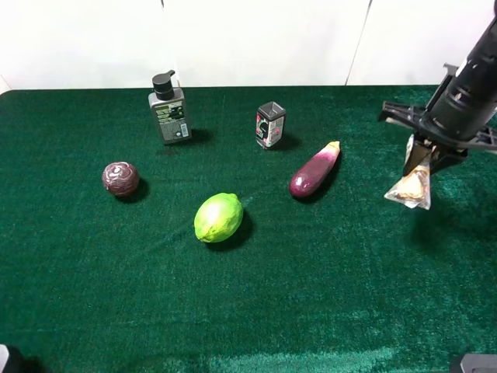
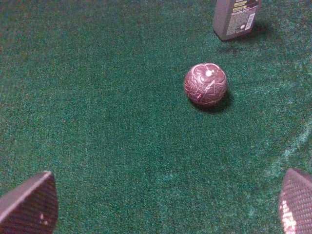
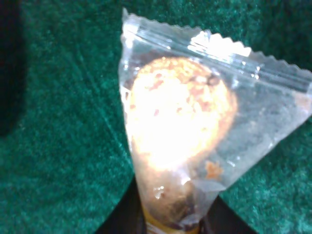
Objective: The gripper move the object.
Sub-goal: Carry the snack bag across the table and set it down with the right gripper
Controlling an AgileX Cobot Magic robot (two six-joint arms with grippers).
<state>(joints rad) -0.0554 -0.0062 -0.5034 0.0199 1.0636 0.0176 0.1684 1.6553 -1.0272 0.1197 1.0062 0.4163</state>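
Snack packet [image 3: 195,146]: clear plastic with a zigzag crimped seam, carrying one pale yellow-tan speckled piece, and filling most of the right wrist view. It is hanging over the right side of the worktop [image 1: 311,295], wide crimped end downward. It is seemingly clear of the cloth and is casting a shadow on it.

Right end effector [image 1: 420,155]: large, black and cylindrical, with thin struts spreading from its body. It is reaching in from the upper right of the high view and is clenching the packet's narrow upper end between dark fingers [image 3: 119,224].

Eggplant [image 1: 314,171]: purple with a pale tip, lying tilted on the cloth to the left of the packet and apart from it.

Lime [image 1: 218,217]: green, resting near the middle of the worktop, further left and closer to the front edge.

Tin [image 1: 270,124]: small and dark with a printed label, standing upright behind the eggplant.

Bottle [image 1: 168,109]: grey with a black pump top, standing upright toward the back left.

Ball [image 2: 205,84]: dark red with a veined surface, sitting on the left side, in front of the bottle.

Left end effector [image 2: 161,209]: released, its two textured pads showing wide apart over bare green cloth and gripping nothing. The ball is lying well ahead of it.
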